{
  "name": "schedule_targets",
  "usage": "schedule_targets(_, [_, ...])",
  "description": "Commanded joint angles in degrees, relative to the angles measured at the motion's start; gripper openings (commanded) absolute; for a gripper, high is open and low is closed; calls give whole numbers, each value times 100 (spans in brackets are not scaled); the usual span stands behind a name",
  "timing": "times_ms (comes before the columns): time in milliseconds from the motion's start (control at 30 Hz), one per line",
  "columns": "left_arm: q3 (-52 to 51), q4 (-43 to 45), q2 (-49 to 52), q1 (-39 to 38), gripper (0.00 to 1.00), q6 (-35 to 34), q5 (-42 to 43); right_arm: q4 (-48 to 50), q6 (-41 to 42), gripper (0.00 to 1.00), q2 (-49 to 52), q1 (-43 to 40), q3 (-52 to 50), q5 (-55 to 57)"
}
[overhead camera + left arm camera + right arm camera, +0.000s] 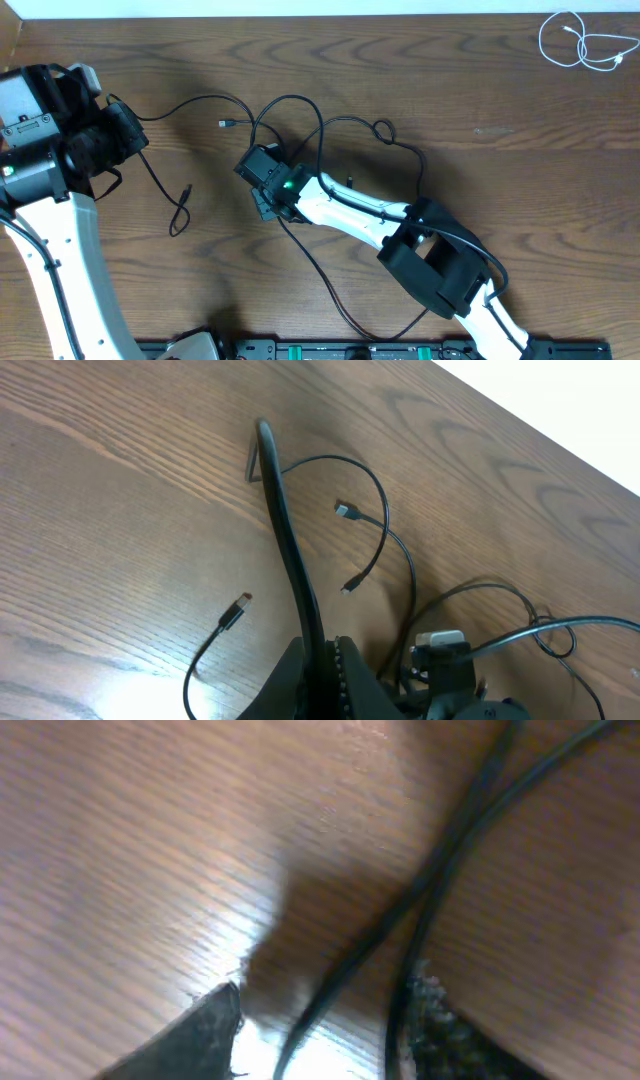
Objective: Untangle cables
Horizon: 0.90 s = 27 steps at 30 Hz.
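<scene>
risk at the left strand: the left gripper pinched one black cable that ran on toward the knot; a hard pull from there would likely have just drawn its free plug end away from the loops; the thin cord could also have slipped from the shut fingers
risk at the knot: two strands crossed between the fingers of the right gripper; closing there would probably have caught both at once, so a lift would have dragged the whole black tangle along; with the wrist so low, a fingertip might have scraped the table
risk at the loose ends: the free plug ends lay near the loops; one might have snagged as a cord was drawn through
left gripper: closed; the black cable rose out from between its fingers and bent down to touch the wood
right gripper: partly open, low over the tangle at mid-table; it straddled the two crossing strands and gripped nothing that showed; one strand ran just beside the finger at the right of the wrist view, touching or not i could not tell
white cable: coiled alone at the far right corner, well apart from the black ones and from both arms
</scene>
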Motion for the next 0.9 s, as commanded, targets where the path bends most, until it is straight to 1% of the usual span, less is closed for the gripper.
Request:
schedule_targets(0, [55, -20, -11, -17, 7, 72, -79, -201, 186, 35, 343, -4, -85, 142])
schedule_targets(33, [55, -20, -11, -17, 7, 72, -79, -203, 184, 31, 343, -4, -85, 144])
schedule_targets(167, [55, -35, -11, -17, 7, 72, -81, -271, 186, 22, 343, -4, -85, 179])
schedule_targets(267, [55, -42, -11, -17, 7, 72, -79, -350, 186, 1, 334, -68, -20, 356])
schedule_targets(333, [55, -57, -11, -17, 7, 72, -79, -638, 184, 1, 323, -166, 195, 516])
schedule_targets(400, [55, -57, -11, -17, 7, 72, -79, -1132, 63, 1, 295, -330, 568, 573])
schedule_targets(567, [55, -55, -11, -17, 7, 72, -76, -2540, -1054, 1, -4, -966, 1832, 466])
schedule_targets(733, [55, -55, -11, -17, 7, 72, -76, -3764, -1904, 1, -398, -1847, 3250, 87])
schedule_targets(867, [55, -55, -11, -20, 7, 72, -31, -4566, -2275, 1, -627, -2774, 4385, 94])
